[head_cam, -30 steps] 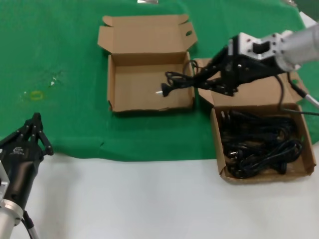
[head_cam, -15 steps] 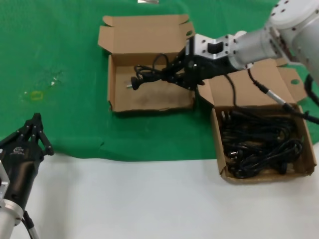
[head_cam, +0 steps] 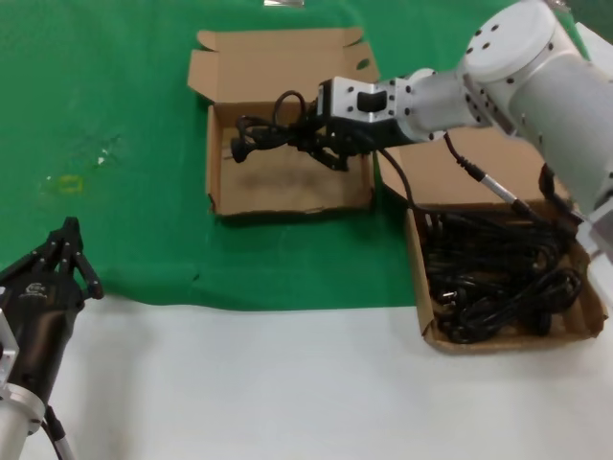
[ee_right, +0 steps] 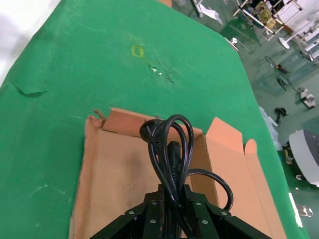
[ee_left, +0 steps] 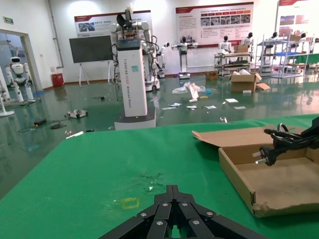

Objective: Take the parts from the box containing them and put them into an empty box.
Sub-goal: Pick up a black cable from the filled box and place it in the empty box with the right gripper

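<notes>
Right gripper: the black right gripper [head_cam: 308, 140] on the silver arm is above the empty box, and its fingers are clenched on a coiled black power cable with a plug [head_cam: 259, 134] (the right wrist view shows the loops going out from between the fingers [ee_right: 169, 159]).

Held cable: it hangs over the inside of the empty box; the plug end points to the robot's left side, and I cannot tell if it touches the floor of the box.

Empty box: a shallow brown cardboard mailer box [head_cam: 287, 187] lies on the green cloth, its hinged lid is folded open to the far side, and one lid flap has an oval hole [head_cam: 362, 65]. The floor of the box is bare cardboard.

Box with the parts: a second shallow brown cardboard box [head_cam: 426, 316] lies to the robot's right, nearer to the robot, partly on the white surface [head_cam: 287, 383]. It is filled with a tangle of black cables [head_cam: 498, 278].

Left gripper: the black left gripper [head_cam: 65, 251] is at the near left, well apart from both boxes; its fingers are pressed together with nothing between them (the left wrist view agrees [ee_left: 172, 204]).

Table cover: green cloth [head_cam: 115, 115] with a small yellow mark [head_cam: 67, 182].
</notes>
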